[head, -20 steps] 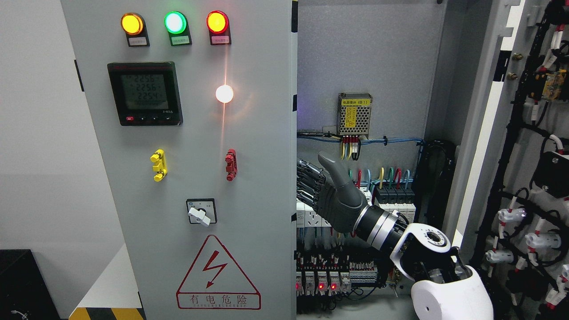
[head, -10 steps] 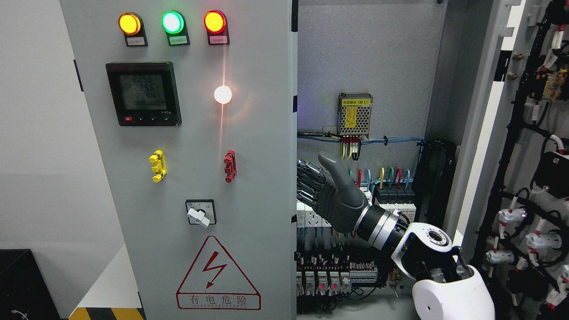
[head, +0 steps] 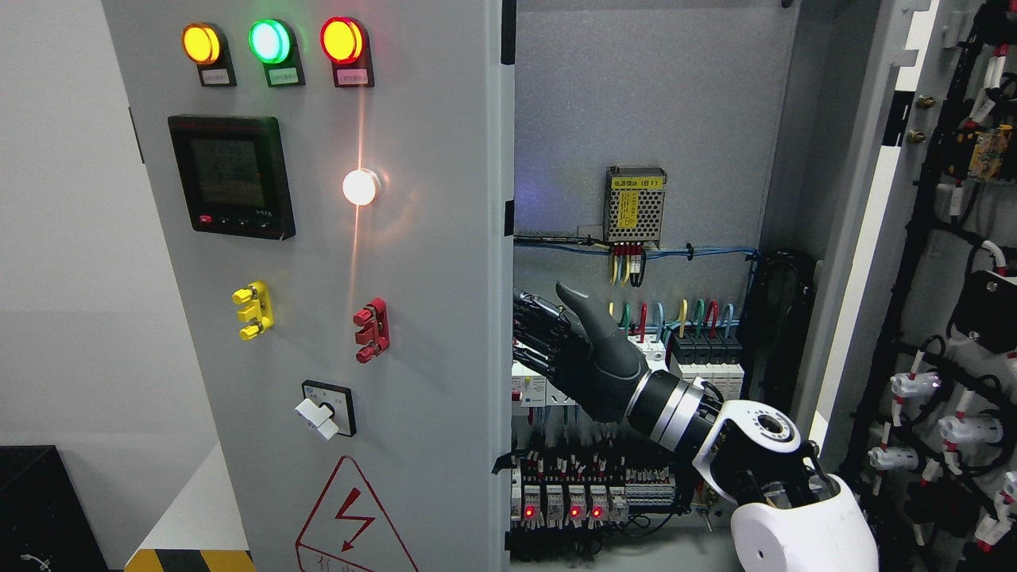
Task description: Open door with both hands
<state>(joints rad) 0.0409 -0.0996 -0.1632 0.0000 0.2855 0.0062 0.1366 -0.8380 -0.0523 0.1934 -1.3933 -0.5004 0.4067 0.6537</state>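
My right hand [head: 592,361] has its fingers [head: 534,334] hooked behind the door [head: 429,318] edge; the yellow label inside the cabinet [head: 675,103] is unreadable.

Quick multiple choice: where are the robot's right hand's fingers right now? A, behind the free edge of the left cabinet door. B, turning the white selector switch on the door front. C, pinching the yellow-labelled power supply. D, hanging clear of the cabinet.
A: the right hand reaches in from the lower right, its fingers running behind the free edge of the left cabinet door, thumb raised, well away from the white selector switch and the power supply.
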